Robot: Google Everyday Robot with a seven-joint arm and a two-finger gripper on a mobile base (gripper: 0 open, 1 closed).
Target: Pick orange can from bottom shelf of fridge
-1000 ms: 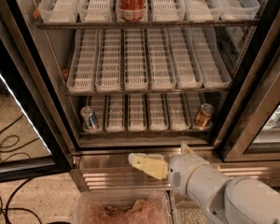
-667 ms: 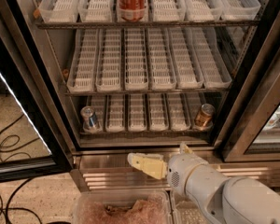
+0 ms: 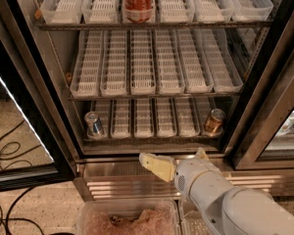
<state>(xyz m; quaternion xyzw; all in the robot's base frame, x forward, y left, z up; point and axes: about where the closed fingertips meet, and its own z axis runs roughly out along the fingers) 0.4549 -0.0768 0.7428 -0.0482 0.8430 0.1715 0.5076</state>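
The orange can (image 3: 214, 121) stands at the right end of the bottom shelf (image 3: 146, 117) of the fridge (image 3: 264, 97), whose door stands open. My gripper (image 3: 172, 156) is low in the view, in front of the ribbed steel base, below the shelf and left of the can. Its cream fingers (image 3: 157, 165) are spread apart and hold nothing. My white arm (image 3: 235, 204) runs off to the lower right.
A blue-and-silver can (image 3: 93, 124) stands at the left end of the bottom shelf. A red cola can (image 3: 138, 1) is on the top rack. The open glass door (image 3: 19, 131) is at the left, with cables (image 3: 5, 148) on the floor. A clear plastic bin (image 3: 130, 218) sits below.
My gripper has shifted very slightly in front of the steel base. The cans have not moved.
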